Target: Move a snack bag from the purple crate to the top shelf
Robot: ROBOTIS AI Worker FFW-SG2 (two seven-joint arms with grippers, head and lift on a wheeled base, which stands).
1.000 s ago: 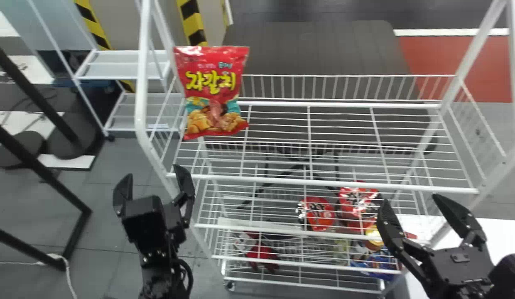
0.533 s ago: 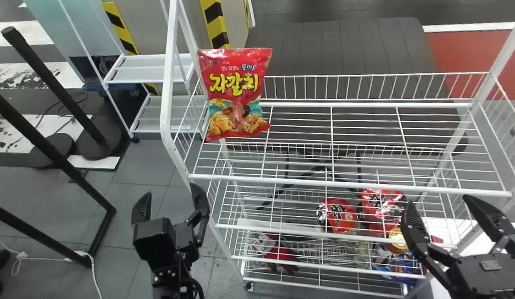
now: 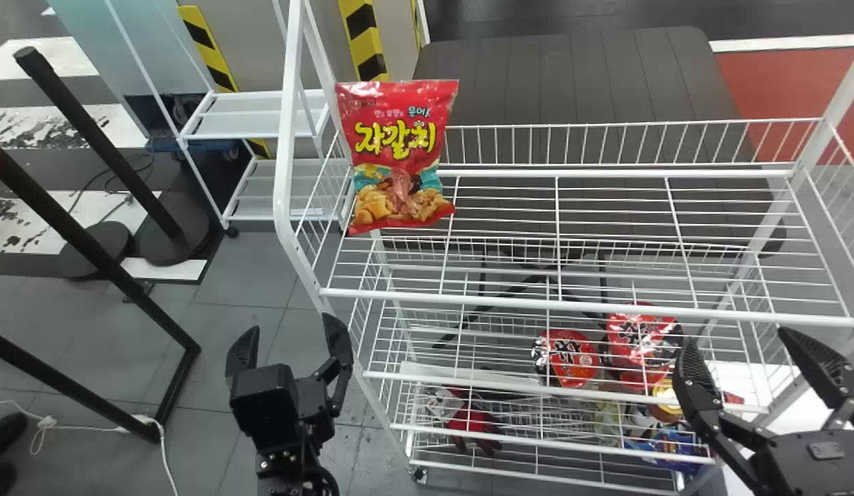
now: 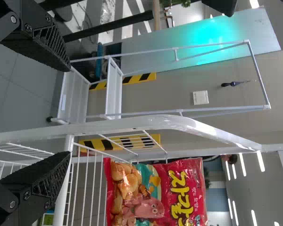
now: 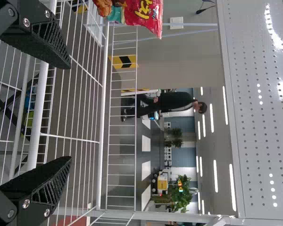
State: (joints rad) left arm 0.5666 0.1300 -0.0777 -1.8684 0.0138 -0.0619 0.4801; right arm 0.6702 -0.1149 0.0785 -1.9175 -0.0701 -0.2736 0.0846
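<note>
The left gripper has its two fingers spread well apart with nothing between them, and I see it just off the left front corner of the rack. Over by the right end, the right gripper is likewise parted and holding nothing. Beyond them, well clear of both, the snack bag stands upright at the left end of the top shelf, its printed face toward the robot. Underneath, red packages sit on a lower shelf, and another white rack stands behind, off to the left.
</note>
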